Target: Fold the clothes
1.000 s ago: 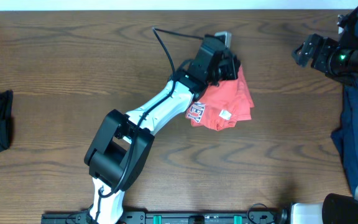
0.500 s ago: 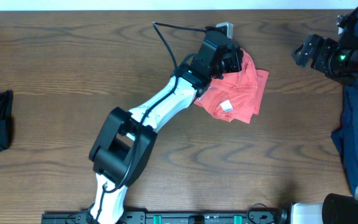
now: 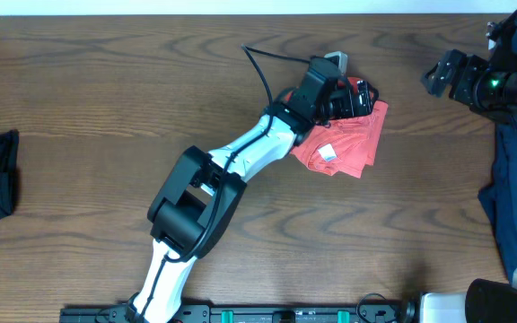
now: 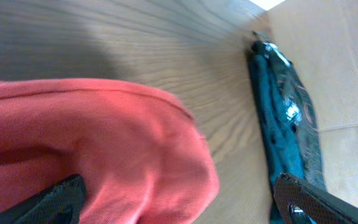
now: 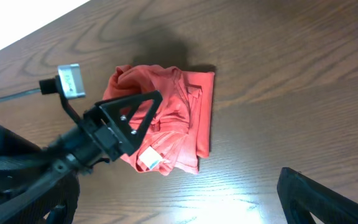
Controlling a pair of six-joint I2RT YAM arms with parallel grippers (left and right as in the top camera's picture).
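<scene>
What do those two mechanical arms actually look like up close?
The left arm has white tube-like links between chunky black joints, a thin black cable looping over it and a black pincer. The right arm looks black and white too, with a small green light.

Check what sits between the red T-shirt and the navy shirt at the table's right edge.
Nothing: only bare wooden table separates the red T-shirt from the navy shirt, as the overhead view shows.
</scene>
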